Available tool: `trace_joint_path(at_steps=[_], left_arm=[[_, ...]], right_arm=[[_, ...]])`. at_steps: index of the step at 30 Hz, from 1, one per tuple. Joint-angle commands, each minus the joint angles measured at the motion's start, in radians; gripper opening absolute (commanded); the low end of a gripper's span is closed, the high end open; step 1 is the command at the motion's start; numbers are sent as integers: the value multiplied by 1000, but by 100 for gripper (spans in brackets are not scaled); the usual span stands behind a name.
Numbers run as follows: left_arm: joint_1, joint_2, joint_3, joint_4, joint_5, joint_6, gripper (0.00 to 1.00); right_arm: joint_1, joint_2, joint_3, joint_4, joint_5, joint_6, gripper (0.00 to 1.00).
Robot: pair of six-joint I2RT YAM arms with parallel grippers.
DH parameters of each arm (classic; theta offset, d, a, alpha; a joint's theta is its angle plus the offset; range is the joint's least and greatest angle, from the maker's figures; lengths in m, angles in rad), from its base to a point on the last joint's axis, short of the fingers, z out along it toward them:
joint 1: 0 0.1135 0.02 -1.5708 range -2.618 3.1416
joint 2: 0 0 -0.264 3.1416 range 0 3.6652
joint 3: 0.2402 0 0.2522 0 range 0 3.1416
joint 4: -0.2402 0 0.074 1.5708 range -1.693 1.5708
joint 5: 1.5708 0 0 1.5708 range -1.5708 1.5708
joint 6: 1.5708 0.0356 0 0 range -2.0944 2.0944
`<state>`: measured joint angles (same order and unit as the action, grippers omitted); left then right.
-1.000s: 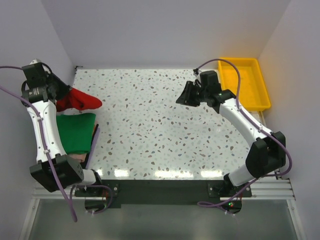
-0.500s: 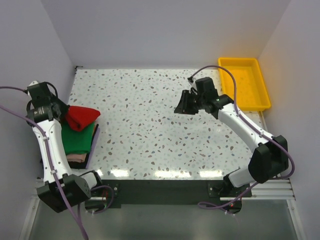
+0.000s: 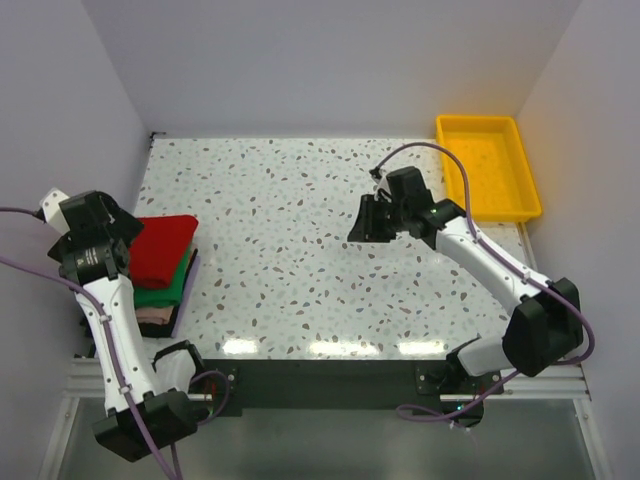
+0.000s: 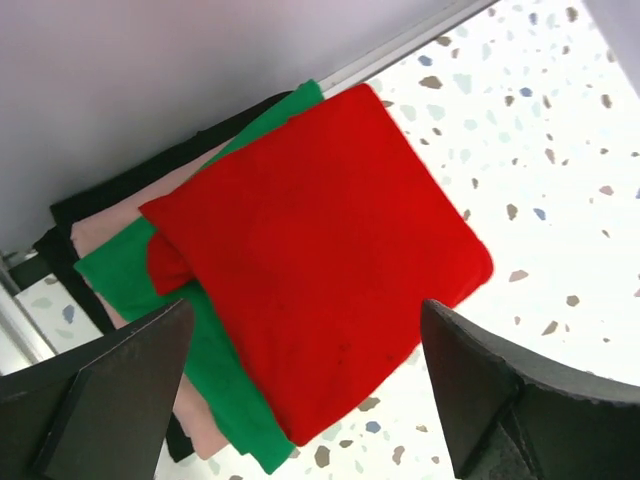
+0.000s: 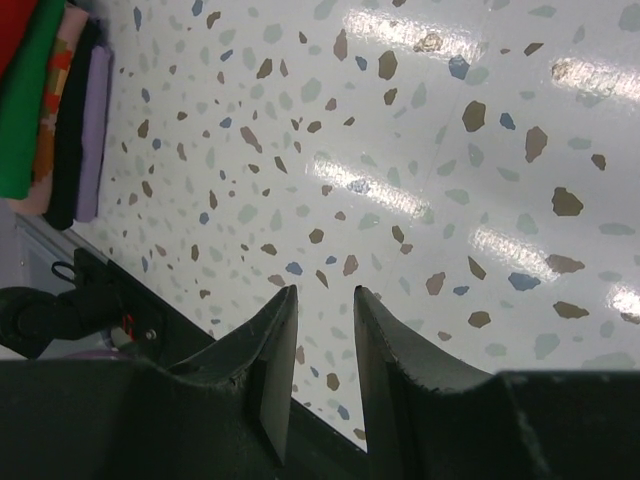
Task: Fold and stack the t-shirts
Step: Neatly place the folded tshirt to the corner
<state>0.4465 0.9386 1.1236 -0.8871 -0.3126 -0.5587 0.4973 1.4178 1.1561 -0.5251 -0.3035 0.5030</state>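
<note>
Left gripper [image 3: 120, 235] in the top view hangs over the pile at the table's left edge, beside the wall, its state unclear from here; the folded bright red cloth t-shirt [image 3: 163, 248] lies on top of the folded dark green cloth t-shirt [image 3: 166, 293], with pale and dark folded cloths [image 3: 157, 320] beneath; the right gripper [image 3: 366, 220] hovers over the bare speckled white table [image 3: 290, 220], well apart from the pile and near the yellow plastic tray [image 3: 526, 170]; from the left wrist, the black fingers [image 4: 120, 375] stand spread wide, grasping nothing, and the red t-shirt lies flat below them, covering most of the green one; from the right wrist, the fingers [image 5: 275, 350] stand a narrow gap apart over the tabletop, nothing between them, the pile's edge at upper left.
</note>
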Motion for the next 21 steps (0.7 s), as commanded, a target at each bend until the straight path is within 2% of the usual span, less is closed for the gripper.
trace_joint_path(at_steps=[1, 2, 6, 12, 15, 21], left_arm=[[8, -24, -8, 65, 91, 2, 100], [6, -27, -10, 89, 148, 3, 100], [6, -8, -33, 145, 233, 0, 100], [6, 32, -51, 191, 239, -13, 99], [6, 40, -106, 191, 210, -75, 99], [8, 6, -359, 264, 187, -197, 99]], right_arm=[[6, -56, -4, -19, 21, -26, 34], [6, -59, -6, -19, 27, -26, 34], [6, -65, -16, -12, 37, -23, 34], [6, -66, -19, -4, 34, -23, 34], [7, -68, -29, 0, 32, -23, 34], [6, -72, -68, 14, 29, -23, 34]])
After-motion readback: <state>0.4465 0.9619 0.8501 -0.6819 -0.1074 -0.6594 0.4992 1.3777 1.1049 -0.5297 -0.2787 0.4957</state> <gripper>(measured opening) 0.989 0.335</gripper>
